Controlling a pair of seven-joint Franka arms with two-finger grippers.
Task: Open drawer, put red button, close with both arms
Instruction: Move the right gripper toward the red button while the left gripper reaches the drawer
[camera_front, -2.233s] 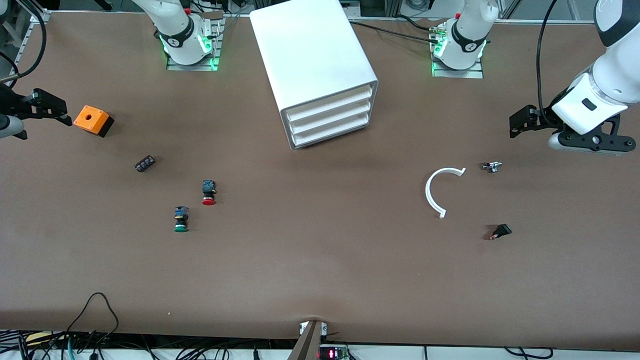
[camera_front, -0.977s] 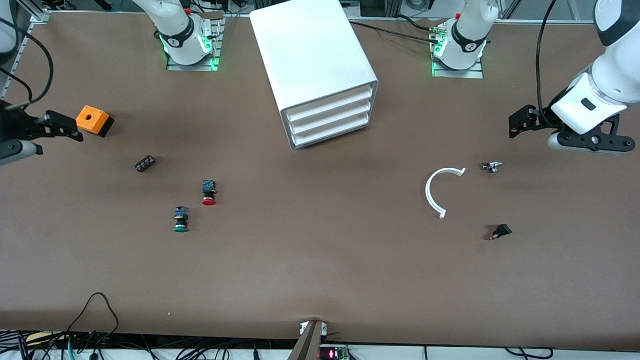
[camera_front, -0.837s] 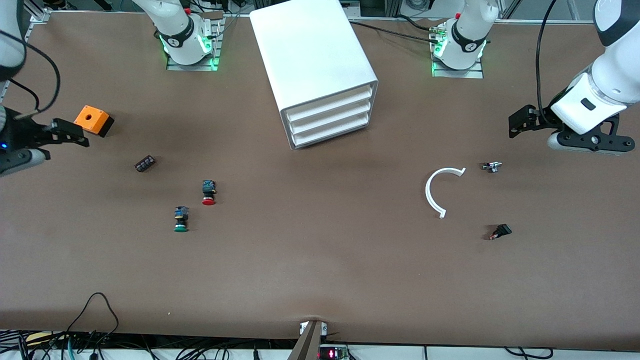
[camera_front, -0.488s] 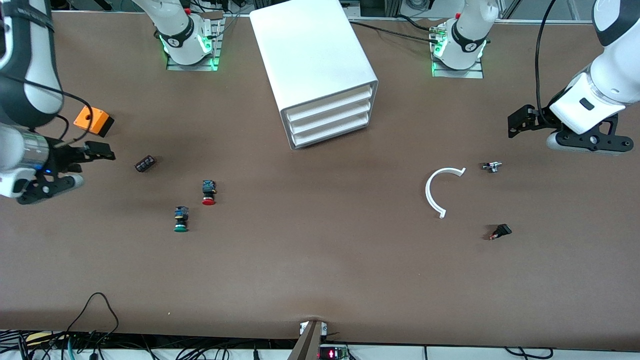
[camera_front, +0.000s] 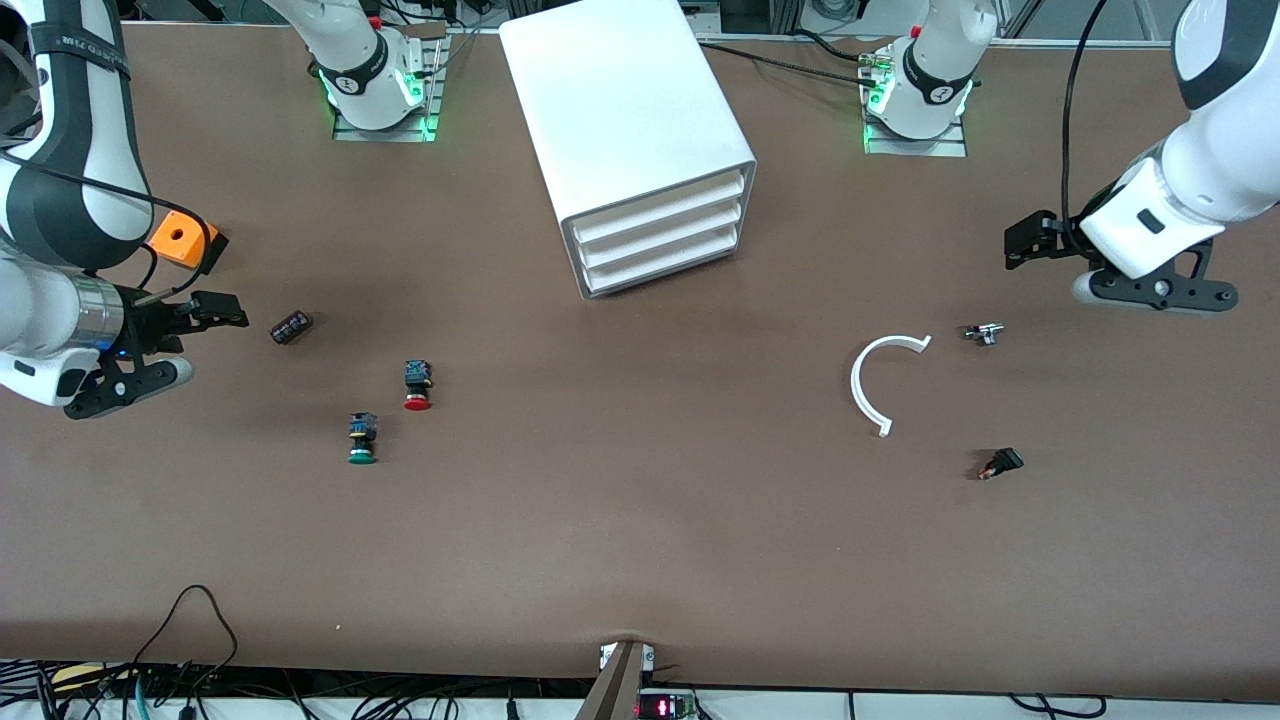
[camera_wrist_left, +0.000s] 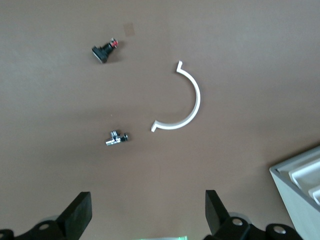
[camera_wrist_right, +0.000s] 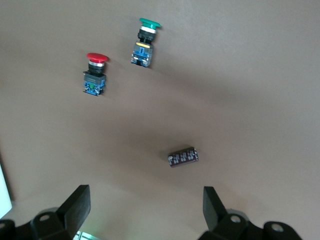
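The white cabinet (camera_front: 628, 120) stands at the back middle with its three drawers (camera_front: 660, 236) all pushed in. The red button (camera_front: 417, 385) (camera_wrist_right: 95, 75) lies on its side on the table, toward the right arm's end, beside a green-capped button (camera_front: 362, 438) (camera_wrist_right: 145, 42). My right gripper (camera_front: 215, 310) (camera_wrist_right: 145, 205) hovers open and empty over the table next to a small black cylinder (camera_front: 290, 327) (camera_wrist_right: 183, 156). My left gripper (camera_front: 1030, 240) (camera_wrist_left: 147, 210) hangs open and empty over the table toward the left arm's end.
An orange box (camera_front: 183, 240) sits by the right arm's forearm. A white half ring (camera_front: 880, 385) (camera_wrist_left: 182, 102), a small metal part (camera_front: 983, 333) (camera_wrist_left: 116, 139) and a small black switch (camera_front: 1000, 463) (camera_wrist_left: 104, 50) lie toward the left arm's end. A cabinet corner (camera_wrist_left: 300, 180) shows in the left wrist view.
My right arm has swung in from the table's end, past the orange box, to beside the black cylinder. My left gripper has shifted slightly toward the cabinet. Both stay open.
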